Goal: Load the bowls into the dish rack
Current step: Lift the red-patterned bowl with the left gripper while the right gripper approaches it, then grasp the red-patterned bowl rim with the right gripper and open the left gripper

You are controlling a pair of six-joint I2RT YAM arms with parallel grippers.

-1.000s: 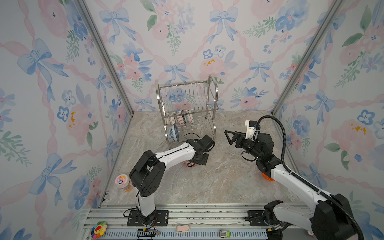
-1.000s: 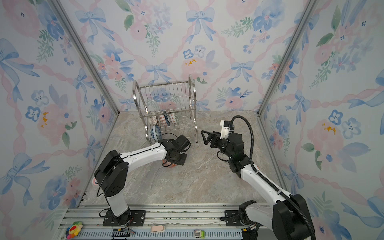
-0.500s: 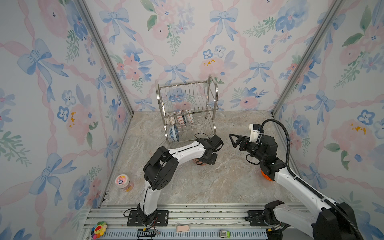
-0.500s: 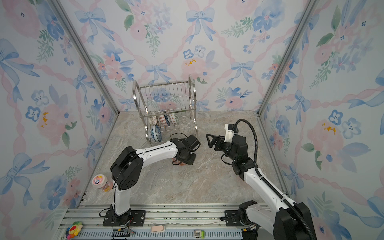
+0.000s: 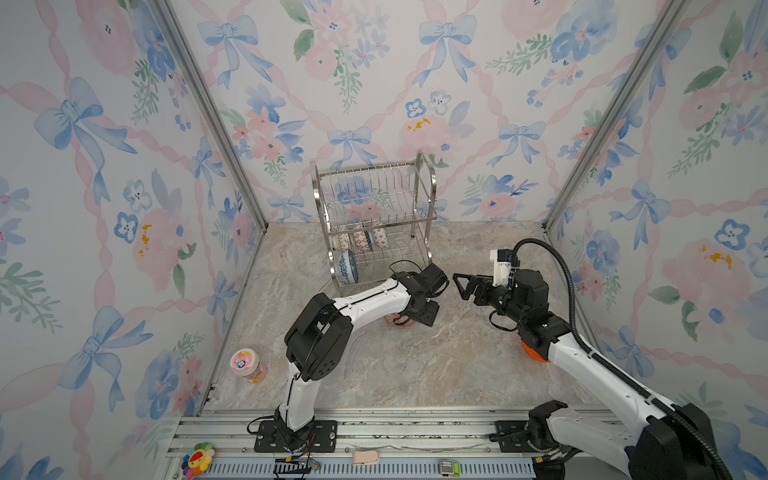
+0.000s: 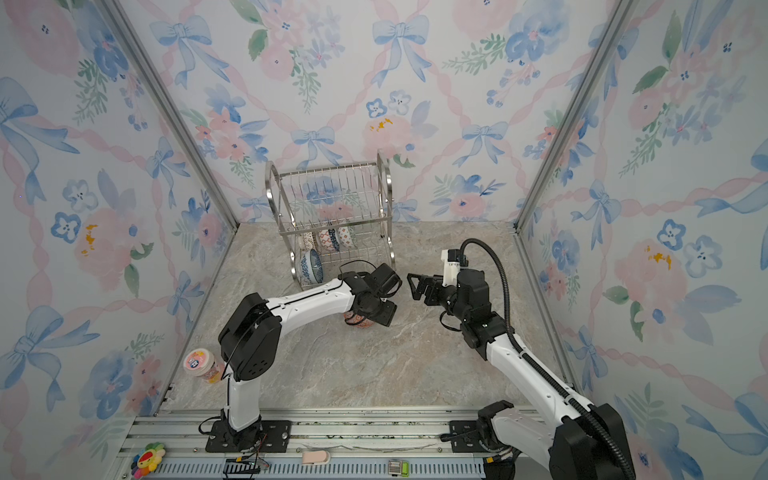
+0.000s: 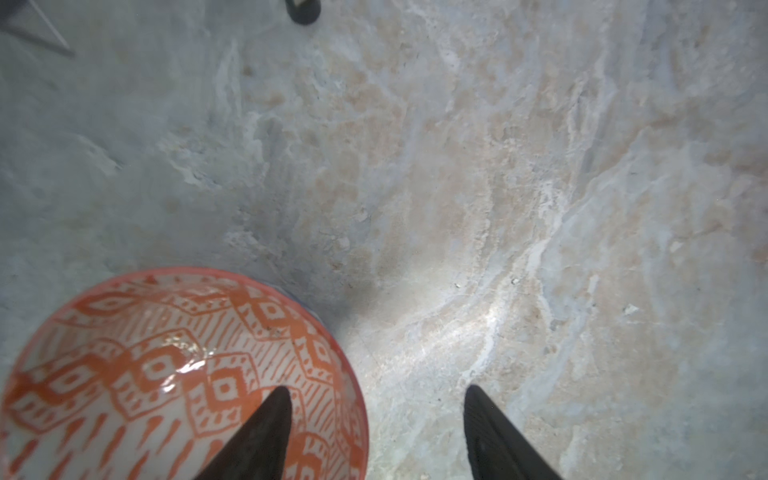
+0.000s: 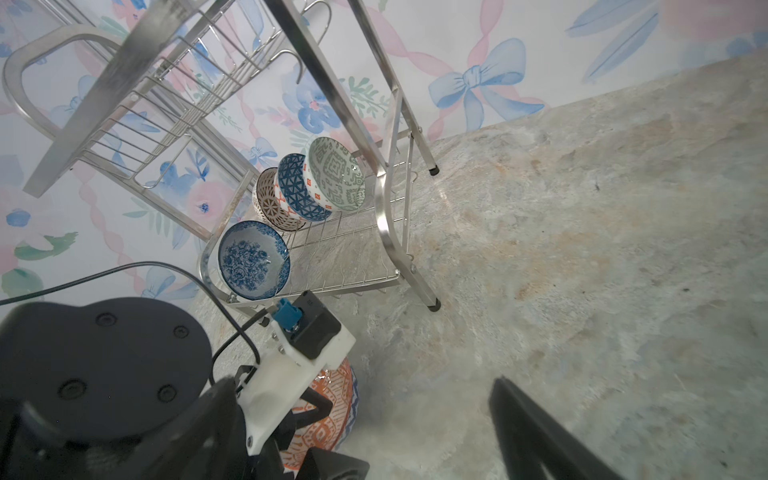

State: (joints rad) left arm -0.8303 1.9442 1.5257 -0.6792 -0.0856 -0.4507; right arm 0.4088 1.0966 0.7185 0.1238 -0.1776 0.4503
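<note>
The left hand (image 7: 375, 390) is open and holds nothing. Its fingers straddle the rim of the orange-red bowl (image 7: 166, 365), which sits under it on the tabletop (image 7: 540, 208). The bowl's mouth seems to face the hand; being round, it has no long axis. A pinch on the glazed rim could tip or skid it toward the wide-open, empty right hand (image 5: 457, 286).

The rack (image 8: 102, 95) is polished steel wire and tube, mirror-bright. The orange bowl (image 7: 166, 365) is glazed ceramic, glossy, with a wet-looking highlight inside. The table (image 7: 498, 187) looks like veined stone, smooth and mostly matt. My left pincer (image 7: 374, 390) is matt black plastic.
</note>
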